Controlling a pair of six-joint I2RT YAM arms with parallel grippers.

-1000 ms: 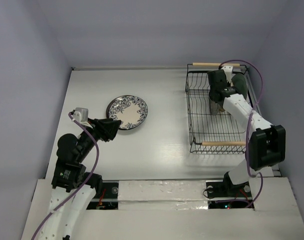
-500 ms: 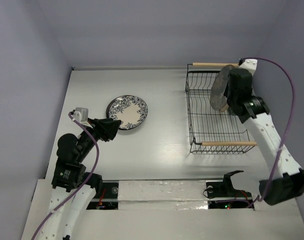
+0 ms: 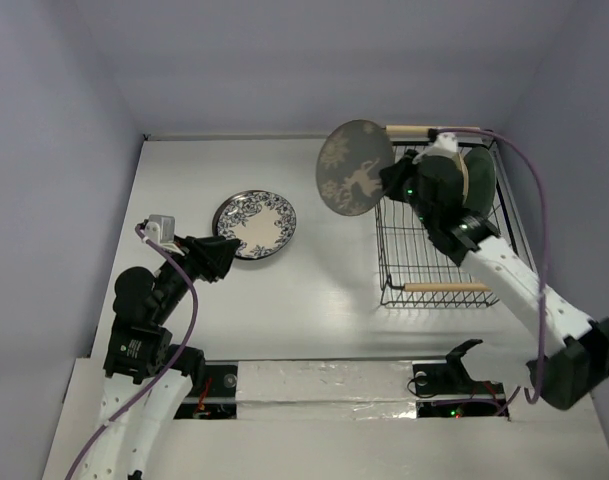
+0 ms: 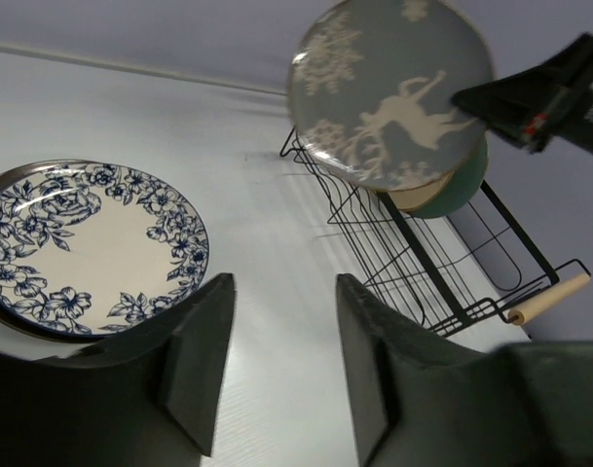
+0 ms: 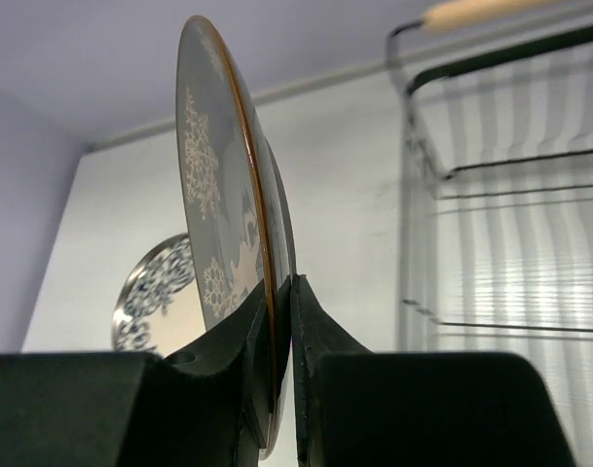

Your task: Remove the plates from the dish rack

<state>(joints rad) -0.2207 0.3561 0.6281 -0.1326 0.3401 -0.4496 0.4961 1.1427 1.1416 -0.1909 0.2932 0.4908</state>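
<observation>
My right gripper (image 3: 392, 183) is shut on the rim of the grey reindeer plate (image 3: 354, 168) and holds it upright in the air, left of the dish rack (image 3: 436, 262). The plate also shows in the right wrist view (image 5: 213, 195) and in the left wrist view (image 4: 393, 92). A teal plate (image 3: 481, 172) and a tan plate (image 4: 413, 197) stand at the rack's far end. The blue-white floral plate (image 3: 256, 225) lies flat on another plate on the table. My left gripper (image 3: 227, 258) is open and empty, just left of and in front of it.
The rack's near wooden handle (image 3: 446, 287) and far handle (image 3: 412, 129) run across its ends. The table's right edge lies close beside the rack. Purple walls close the back and both sides.
My right gripper has lifted the reindeer plate out of the rack and carried it left, past the rack's left side. The left arm has not moved.
</observation>
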